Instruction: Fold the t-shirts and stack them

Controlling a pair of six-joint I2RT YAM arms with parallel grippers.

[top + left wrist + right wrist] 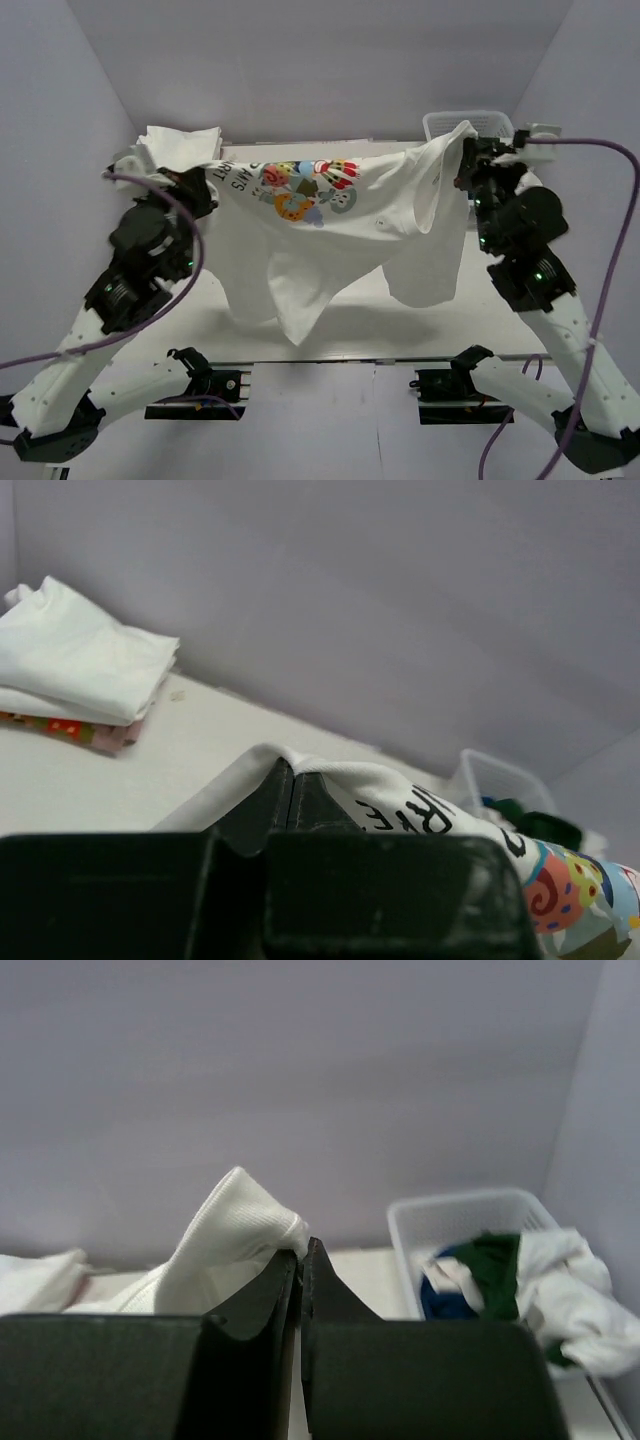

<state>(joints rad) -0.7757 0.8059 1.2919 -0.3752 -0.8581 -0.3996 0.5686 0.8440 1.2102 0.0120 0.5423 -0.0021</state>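
Printed t-shirt (330, 215) stretched between left tool (291, 780) and right tool (301, 1255), both clenched on it.

Even soft light, faint shadows, wrist foregrounds blurred.

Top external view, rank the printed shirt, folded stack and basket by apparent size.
1. printed shirt, largest, though held nearer the camera.
2 and 3. folded stack and basket look alike; the basket is partly hidden.

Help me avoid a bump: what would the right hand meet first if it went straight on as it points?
The right hand pinches the t-shirt; beyond that, probably the back wall. The basket sits right of that line.
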